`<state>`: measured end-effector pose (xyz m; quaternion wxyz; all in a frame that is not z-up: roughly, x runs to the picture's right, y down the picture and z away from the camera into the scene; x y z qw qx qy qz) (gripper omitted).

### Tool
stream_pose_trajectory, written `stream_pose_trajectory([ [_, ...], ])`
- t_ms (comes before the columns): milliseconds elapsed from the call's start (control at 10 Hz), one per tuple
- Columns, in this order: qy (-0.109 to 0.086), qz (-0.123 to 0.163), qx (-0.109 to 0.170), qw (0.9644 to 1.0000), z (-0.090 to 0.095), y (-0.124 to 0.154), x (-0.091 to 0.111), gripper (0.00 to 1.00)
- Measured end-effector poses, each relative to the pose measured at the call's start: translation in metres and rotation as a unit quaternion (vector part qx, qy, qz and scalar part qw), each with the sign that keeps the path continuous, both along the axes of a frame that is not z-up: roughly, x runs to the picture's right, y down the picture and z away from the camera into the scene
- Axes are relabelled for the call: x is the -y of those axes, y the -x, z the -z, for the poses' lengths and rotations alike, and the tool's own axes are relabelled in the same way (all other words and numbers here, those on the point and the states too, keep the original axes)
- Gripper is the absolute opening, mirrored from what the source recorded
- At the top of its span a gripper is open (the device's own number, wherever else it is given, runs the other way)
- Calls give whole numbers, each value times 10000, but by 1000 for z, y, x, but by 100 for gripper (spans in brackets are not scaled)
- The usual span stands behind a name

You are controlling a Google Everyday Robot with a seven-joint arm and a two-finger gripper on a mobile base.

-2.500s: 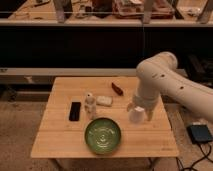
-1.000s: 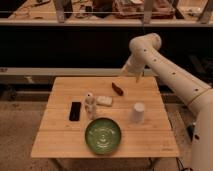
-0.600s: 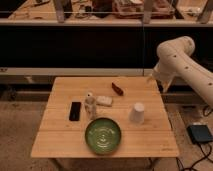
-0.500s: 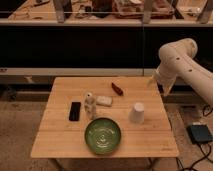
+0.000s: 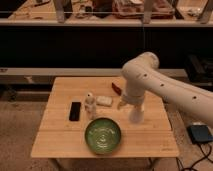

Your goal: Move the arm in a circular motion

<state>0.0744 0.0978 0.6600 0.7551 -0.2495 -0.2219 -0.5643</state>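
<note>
One sweep back inward: your arm now hangs over the desk's right half, gripper above the white cup, having swung in from the right edge. You cannot tell the jaws' spread. Circling looks underway.

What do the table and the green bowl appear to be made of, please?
The table looks like pale wood with a matte finish, showing plank seams. The green bowl seems glazed ceramic, judging by its sheen, though plastic is possible. The gripper hangs above the white cup.

The arm reaches in from the right; its gripper hangs over the table, above the cup, right of the bowl.
</note>
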Motion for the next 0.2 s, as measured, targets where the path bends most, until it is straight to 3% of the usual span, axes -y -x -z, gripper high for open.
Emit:
stream_pose_trajectory([
  [200,12,272,554,9981,2,59,1,60],
])
